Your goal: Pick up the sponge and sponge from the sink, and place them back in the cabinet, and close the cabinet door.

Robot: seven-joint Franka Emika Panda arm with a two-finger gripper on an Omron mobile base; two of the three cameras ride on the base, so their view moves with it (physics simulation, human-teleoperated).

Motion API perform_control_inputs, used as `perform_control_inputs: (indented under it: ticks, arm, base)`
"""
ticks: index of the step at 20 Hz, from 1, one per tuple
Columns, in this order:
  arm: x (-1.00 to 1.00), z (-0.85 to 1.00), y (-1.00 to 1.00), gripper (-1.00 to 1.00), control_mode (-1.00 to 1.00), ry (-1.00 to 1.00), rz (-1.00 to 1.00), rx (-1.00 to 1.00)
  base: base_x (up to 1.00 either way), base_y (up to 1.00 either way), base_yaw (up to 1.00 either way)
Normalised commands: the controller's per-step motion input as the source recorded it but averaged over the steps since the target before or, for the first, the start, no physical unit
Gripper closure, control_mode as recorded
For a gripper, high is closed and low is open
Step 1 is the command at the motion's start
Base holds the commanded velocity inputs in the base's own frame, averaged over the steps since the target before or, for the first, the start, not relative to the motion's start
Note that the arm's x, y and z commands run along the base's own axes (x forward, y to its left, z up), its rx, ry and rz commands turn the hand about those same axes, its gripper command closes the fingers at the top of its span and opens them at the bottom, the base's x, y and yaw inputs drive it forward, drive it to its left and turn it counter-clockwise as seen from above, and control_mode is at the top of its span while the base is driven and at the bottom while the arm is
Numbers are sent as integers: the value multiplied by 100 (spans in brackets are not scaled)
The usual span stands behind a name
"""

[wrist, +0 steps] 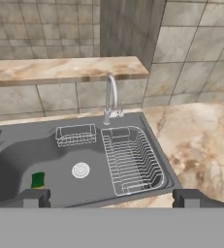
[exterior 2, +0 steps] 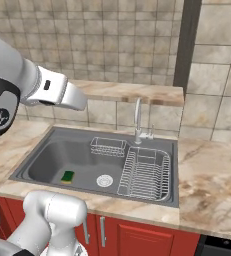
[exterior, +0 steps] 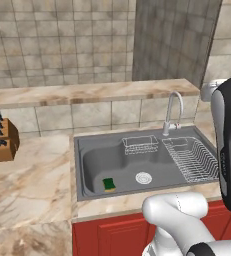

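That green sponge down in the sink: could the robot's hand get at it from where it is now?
Probably yes. The green sponge lies alone on the sink floor, nothing on or over it, and the hand is open above the basin's front edge.

Marble counter (exterior: pixel 32 180) carries a grey sink (exterior: pixel 87 145) set flush into it. Knife block (exterior: pixel 4 140) stands on the counter at 9 o'clock of the sink, apart. Green sponge (exterior: pixel 109 184) lies on the basin floor, 9 o'clock of the white drain (exterior: pixel 143 177).
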Motion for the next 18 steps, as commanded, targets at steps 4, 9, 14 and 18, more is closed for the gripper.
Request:
perform_control_inputs:
  ticks: [4, 9, 14, 18]
  arm:
    - [0, 0, 0, -100, 100, 0, 0, 0]
    - [5, 0, 0, -100, -100, 0, 0, 0]
    - [28, 0, 0, -100, -100, 0, 0, 0]
    - [35, 0, 13, -100, -100, 5, 0, 2]
  base:
    - [27, 0, 0]
    - [1, 0, 0]
    - [0, 0, 0]
    - [0, 0, 0]
